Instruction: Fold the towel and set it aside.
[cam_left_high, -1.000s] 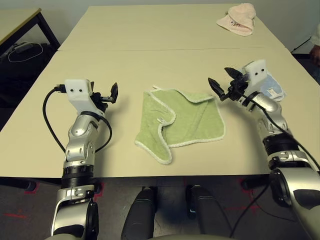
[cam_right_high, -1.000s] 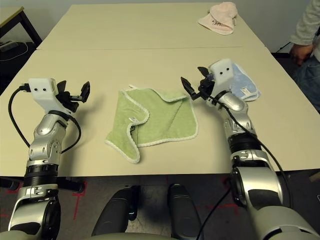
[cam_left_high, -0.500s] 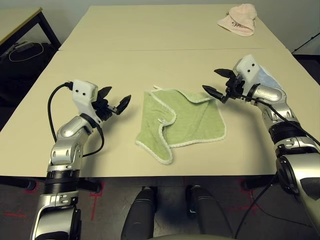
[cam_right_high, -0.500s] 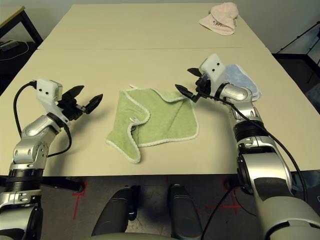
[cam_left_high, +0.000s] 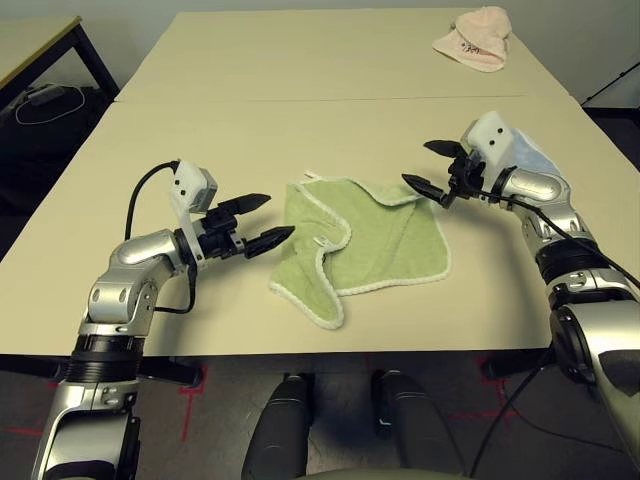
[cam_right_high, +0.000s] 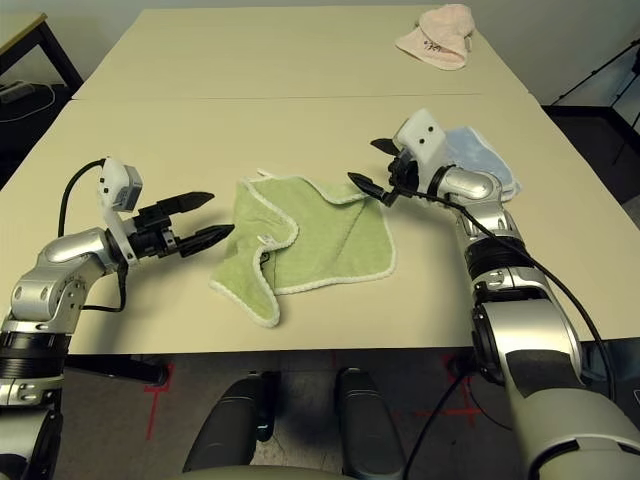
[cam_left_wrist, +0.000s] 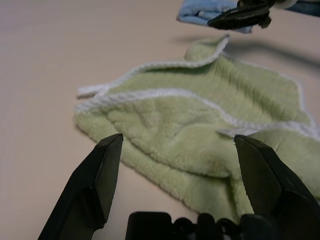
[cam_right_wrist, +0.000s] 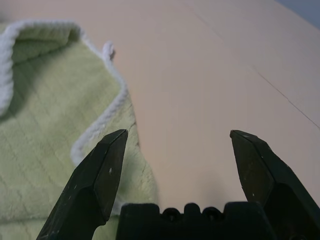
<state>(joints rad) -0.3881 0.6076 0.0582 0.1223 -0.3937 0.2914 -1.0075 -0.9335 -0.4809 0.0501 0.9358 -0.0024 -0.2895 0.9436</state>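
Swung inward toward the cloth since the earlier frame, the robot's left gripper of two black pointed fingers (cam_left_high: 267, 223) now reaches across the table from the left in the left eye view, its fingers spread apart and its tips near the cloth's left side. The light green terry towel with white stitched edging (cam_left_high: 390, 240) lies where it lay, rumpled on the pale beige table (cam_left_high: 230, 310) near its front edge, between the two grippers. Its left part is folded over in a wavy flap, and a corner points toward the robot. At the towel's far right corner is the robot's right gripper, also with two black fingers (cam_left_high: 425, 168), held apart. A pale pink cloth with dark lettering (cam_left_high: 478, 40) lies bunched at the table's far right.

In the right eye view, a light blue cloth with a whitish label (cam_right_high: 482, 160) lies beyond the right gripper, partly behind that arm's white housing (cam_right_high: 425, 140). Silver forearms with black bands come in from both sides, each with a black cable.

In the left wrist view, the left gripper's fingers stand wide apart with the green towel ahead of them, its layers overlapping and its white edging curling up in places. Nothing is clamped between them.

In the right wrist view, the right gripper's fingers are likewise well apart, with bare table between their tips. One finger overlaps the towel's edge in the picture; whether they touch, I cannot tell.
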